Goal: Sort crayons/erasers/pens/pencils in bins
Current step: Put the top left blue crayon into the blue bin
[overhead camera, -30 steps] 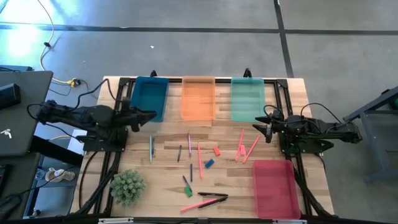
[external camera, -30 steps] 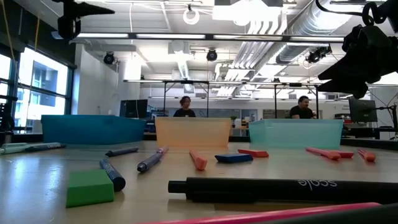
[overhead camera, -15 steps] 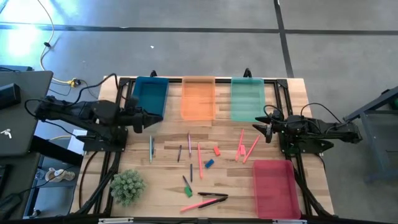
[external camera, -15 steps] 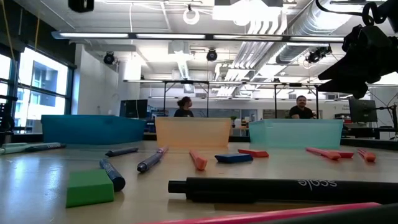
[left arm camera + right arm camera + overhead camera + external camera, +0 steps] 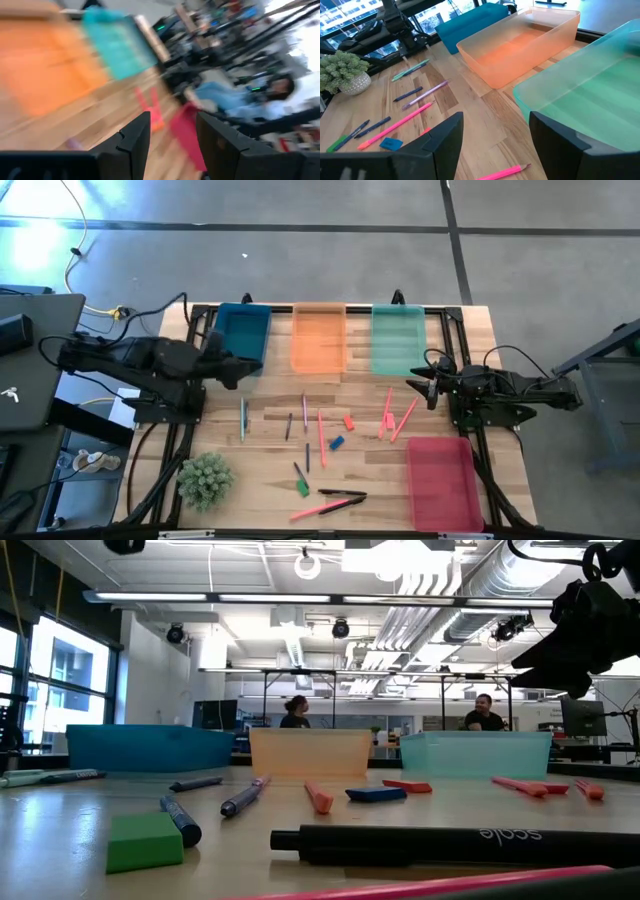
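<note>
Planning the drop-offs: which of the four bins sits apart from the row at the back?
The red-pink bin. It lies alone at the table's front right, while the blue, orange and green bins line the back edge.

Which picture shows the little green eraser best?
The low view: the green eraser sits big and close in front, beside a dark pen. The high view shows only a speck. Neither wrist view shows it clearly.

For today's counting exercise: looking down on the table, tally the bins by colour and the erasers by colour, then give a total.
Blue bin: 1
Orange bin: 1
Green bin: 1
Red-pink bin: 1
Red-orange eraser: 1
Blue eraser: 1
Green eraser: 1
Pink eraser: 1
Total: 8
</note>
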Available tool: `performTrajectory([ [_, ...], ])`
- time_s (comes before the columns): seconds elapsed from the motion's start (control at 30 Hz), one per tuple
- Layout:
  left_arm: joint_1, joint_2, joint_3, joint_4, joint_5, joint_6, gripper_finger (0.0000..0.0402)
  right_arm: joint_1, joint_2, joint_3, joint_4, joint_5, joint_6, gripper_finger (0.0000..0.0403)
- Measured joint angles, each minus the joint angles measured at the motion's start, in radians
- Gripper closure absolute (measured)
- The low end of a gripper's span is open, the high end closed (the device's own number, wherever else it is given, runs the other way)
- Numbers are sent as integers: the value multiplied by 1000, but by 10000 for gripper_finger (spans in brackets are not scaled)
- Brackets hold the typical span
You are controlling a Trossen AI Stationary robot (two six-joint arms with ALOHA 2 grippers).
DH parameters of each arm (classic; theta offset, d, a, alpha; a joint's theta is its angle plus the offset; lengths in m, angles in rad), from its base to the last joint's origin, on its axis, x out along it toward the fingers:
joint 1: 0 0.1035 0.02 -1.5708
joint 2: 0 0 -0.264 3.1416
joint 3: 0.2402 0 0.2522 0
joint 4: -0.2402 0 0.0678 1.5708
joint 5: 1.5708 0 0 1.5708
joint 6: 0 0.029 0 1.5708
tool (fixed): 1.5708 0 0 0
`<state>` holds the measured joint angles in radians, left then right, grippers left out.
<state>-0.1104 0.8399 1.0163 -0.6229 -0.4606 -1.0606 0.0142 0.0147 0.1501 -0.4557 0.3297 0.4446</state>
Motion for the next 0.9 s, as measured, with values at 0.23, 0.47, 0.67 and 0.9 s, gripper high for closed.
performTrajectory([
  [0.23, 0, 99, 0, -194, 55, -200, 257, 0, 0, 0, 0, 0, 0, 183],
  [0.47, 0, 235, -1, -341, 184, -349, 257, 0, 0, 0, 0, 0, 0, 183],
  [0.67, 0, 378, -4, -379, 247, -350, 257, 0, 0, 0, 0, 0, 0, 183],
  [0.9, 0, 534, -4, -376, 312, -386, 257, 0, 0, 0, 0, 0, 0, 183],
])
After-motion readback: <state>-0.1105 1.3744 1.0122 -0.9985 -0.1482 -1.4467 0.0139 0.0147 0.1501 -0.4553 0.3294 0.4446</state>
